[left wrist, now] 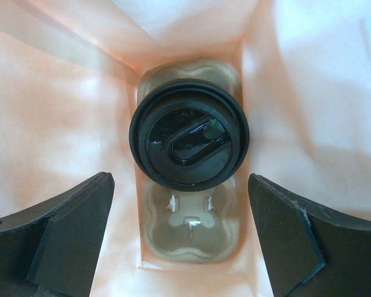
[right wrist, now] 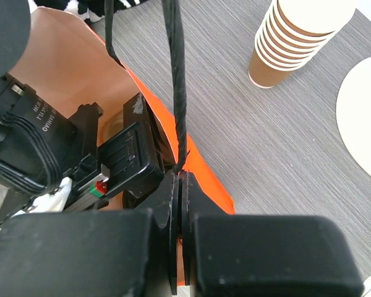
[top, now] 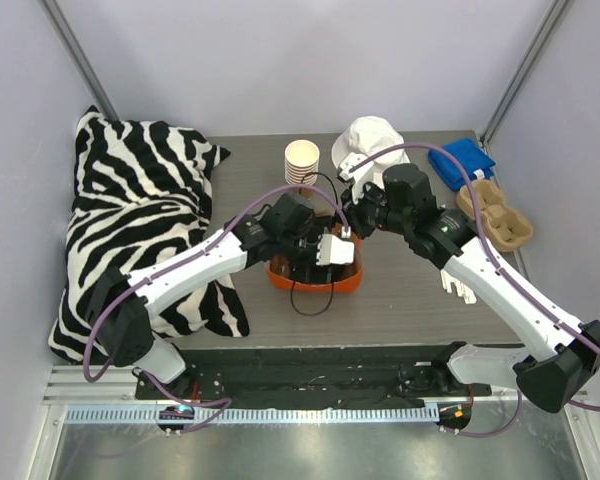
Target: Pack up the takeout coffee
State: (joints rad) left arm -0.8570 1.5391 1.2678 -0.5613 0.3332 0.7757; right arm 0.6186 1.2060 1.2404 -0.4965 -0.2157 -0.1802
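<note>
The takeout coffee (left wrist: 188, 133) shows from above as a round black lid. It stands in one well of a brown pulp carrier (left wrist: 188, 232) at the bottom of an orange paper bag (top: 280, 272). My left gripper (left wrist: 182, 238) is inside the bag, open and empty, its fingers (left wrist: 68, 235) apart above the carrier's empty well, just short of the cup. In the top view it (top: 330, 250) hides the cup. My right gripper (right wrist: 180, 185) is shut on the bag's rim (right wrist: 204, 167) where the black cord handle (right wrist: 176, 80) joins it. In the top view this gripper (top: 348, 230) is at the bag's far edge.
A stack of lidless paper cups (top: 301, 162) stands behind the bag and also shows in the right wrist view (right wrist: 297, 37). A white cloth lump (top: 372, 140), a blue cloth (top: 462, 160) and a second pulp carrier (top: 495, 215) lie at the back right. A zebra pillow (top: 140, 220) fills the left.
</note>
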